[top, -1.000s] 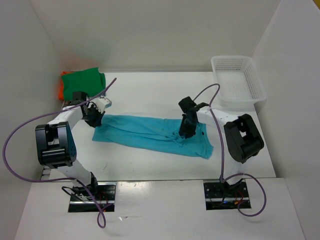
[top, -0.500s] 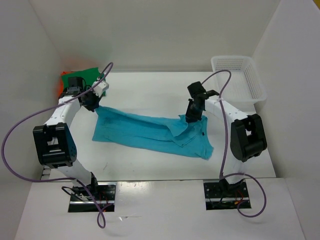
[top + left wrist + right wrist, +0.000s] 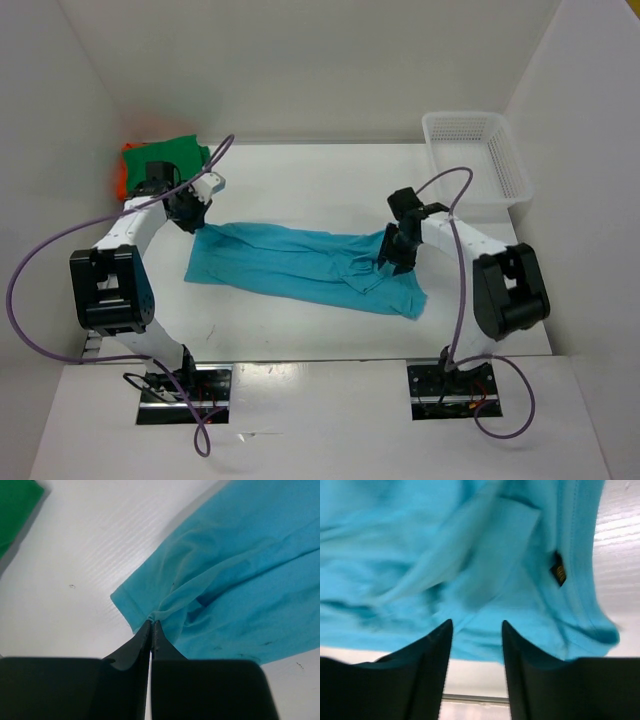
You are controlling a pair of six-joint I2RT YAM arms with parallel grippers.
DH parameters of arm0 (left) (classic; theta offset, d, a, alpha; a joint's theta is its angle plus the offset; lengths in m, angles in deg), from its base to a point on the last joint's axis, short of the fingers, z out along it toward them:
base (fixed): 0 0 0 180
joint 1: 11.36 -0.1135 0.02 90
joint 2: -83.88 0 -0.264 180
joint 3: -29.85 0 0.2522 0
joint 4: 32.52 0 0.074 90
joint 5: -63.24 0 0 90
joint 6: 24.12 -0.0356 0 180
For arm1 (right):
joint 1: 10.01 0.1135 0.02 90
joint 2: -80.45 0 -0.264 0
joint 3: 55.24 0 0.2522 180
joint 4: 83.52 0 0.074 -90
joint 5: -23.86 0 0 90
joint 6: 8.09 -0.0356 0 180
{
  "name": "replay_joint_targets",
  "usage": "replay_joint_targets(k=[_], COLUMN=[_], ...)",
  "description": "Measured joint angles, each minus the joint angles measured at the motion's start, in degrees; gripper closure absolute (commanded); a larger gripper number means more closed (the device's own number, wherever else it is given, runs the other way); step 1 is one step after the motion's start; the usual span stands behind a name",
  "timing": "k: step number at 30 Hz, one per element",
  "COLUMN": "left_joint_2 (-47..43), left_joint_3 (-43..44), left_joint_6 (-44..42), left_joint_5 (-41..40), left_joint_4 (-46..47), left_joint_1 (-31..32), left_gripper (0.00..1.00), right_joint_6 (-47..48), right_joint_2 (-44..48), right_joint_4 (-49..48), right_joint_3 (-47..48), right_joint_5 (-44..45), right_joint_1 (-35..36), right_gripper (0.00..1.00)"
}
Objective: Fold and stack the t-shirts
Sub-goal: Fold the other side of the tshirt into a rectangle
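While my left gripper [image 3: 151, 625] pinches the turquoise t-shirt [image 3: 240, 570] by a corner, right gripper [image 3: 476, 630] hangs parted just above the cloth (nothing held). Flattening step, I judge; next, right needs a grip below it.

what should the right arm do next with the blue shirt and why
Probably lower the right gripper and close it on the blue shirt: its jaws stand open above the cloth, holding nothing, while the left gripper pinches a corner at the other end.
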Motion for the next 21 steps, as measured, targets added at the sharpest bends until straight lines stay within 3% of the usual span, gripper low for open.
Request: replay_joint_targets(k=[3,7,12,21], left_joint_2=[0.0,0.0,0.0,0.0], left_joint_3=[-0.5,-0.7,-1.4,-2.3], left_joint_6=[0.1,0.2,0.3,0.3], left_joint_5=[0.0,0.1,0.1,0.9], left_joint_4=[-0.5,-0.5,-0.6,-0.7], left_joint_1=[0.0,0.0,0.0,0.0], left_gripper=[1.00,1.00,1.00,1.00], right_joint_6=[-0.7,-1.4,-2.9,-4.8], right_joint_2=[4.7,1.0,-8.3,-13.1], right_joint_4=[1.4,2.0,3.9,6.4], right_joint_3=[4.1,15.3,17.8,19.9], right_joint_5=[3.1,7.6,10.9,14.6], right_joint_1=[3.4,11.0,16.9,17.0], right_gripper=[0.38,0.31,0.30,0.30])
